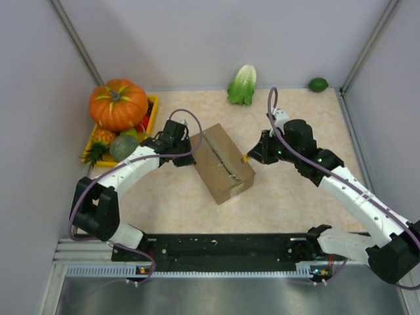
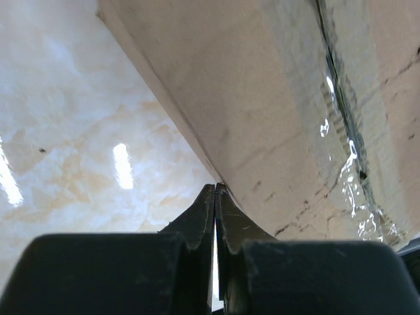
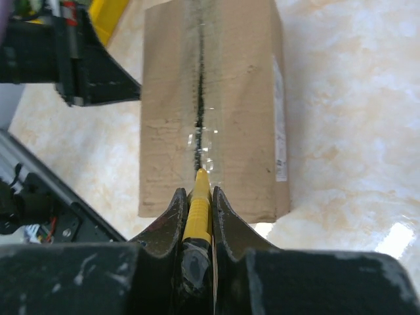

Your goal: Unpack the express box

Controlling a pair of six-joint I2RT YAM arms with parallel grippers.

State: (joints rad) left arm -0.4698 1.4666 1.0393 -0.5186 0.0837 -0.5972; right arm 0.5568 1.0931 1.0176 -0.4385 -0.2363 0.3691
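The express box sits closed on the bench between my two arms, skewed to the bench's near edge, its flaps taped down. Nearest in the right wrist view, my right tool is clamped on a yellow cutter. The cutter's tip is held above the box near its right edge, short of the taped seam, where a dark line runs along the middle of the tape. My left tool has its fingers pressed together with nothing between them, tips against the box's long side near the top edge, like a brace. I judge the box light, stiff at its corners but soft across the flaps, and the glossy tape slippery. It would likely slide on the smooth bench if pushed. The best hold is probably a flap edge once the seam is open, or pressure on the side walls. A white label runs along the box's right side. Beyond, a pumpkin sits on a yellow tray, and a cabbage and a lime lie by the back wall.
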